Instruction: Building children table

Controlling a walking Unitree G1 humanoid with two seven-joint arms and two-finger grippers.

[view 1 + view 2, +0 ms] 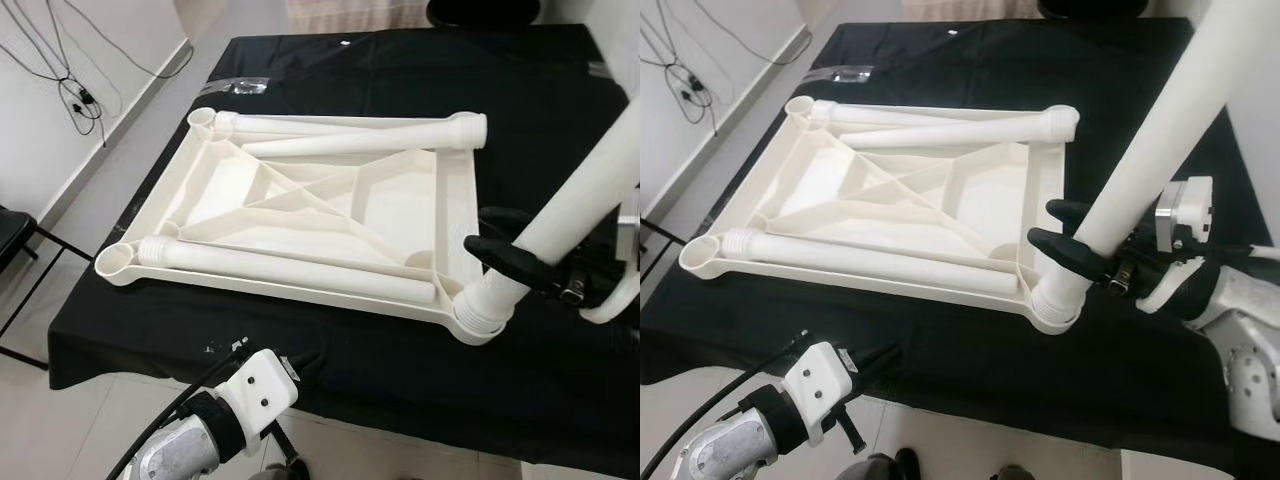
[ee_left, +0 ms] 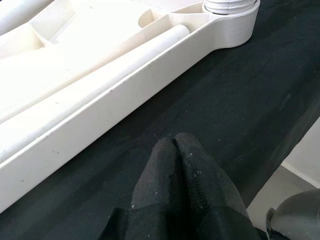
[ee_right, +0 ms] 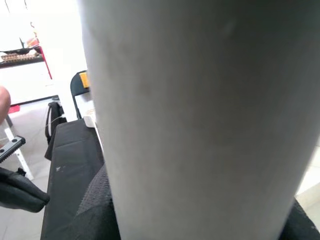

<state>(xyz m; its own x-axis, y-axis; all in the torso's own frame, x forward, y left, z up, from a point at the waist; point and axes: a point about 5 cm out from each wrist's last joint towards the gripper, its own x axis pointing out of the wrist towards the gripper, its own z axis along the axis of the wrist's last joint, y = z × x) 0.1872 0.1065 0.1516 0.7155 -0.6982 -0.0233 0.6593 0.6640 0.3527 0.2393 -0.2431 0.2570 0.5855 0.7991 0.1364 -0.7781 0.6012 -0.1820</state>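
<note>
An upturned tabletop (image 1: 330, 200) on the black cloth (image 1: 400, 350) holds three loose legs (image 1: 300, 275). The right gripper (image 1: 1070, 240) clasps a leg (image 1: 1160, 150) standing in the near right corner socket (image 1: 1052, 312). The left gripper (image 2: 175, 145) is closed, empty.

free: bare black desk (image 1: 560, 150) right of the tabletop (image 1: 300, 200) | blocked: standing leg (image 1: 1140, 180) and loose legs (image 1: 360, 135) inside

no readable text, label, brand, number or sign on anything here
</note>
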